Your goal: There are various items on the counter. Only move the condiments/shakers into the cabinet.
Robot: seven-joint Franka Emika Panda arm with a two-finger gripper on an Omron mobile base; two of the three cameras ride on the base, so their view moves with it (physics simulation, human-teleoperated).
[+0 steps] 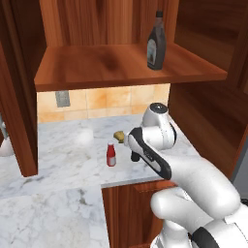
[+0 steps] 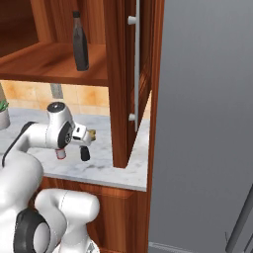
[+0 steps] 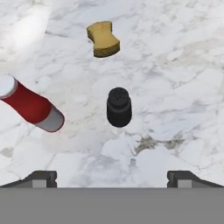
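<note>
Upright, black shaker beneath open claw.

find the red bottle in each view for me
Left base view: red bottle stands on the counter, left of the arm.
Right base view: just its lower end shows under the arm, beside the black shaker.
Hand view: far left, left of the shaker.
Shared landmark: the yellow sponge.

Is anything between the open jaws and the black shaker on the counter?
Nothing visible. In the hand view the black shaker stands upright on bare marble straight ahead of the open gripper; the red bottle sits off to the left and the sponge beyond the shaker.
</note>
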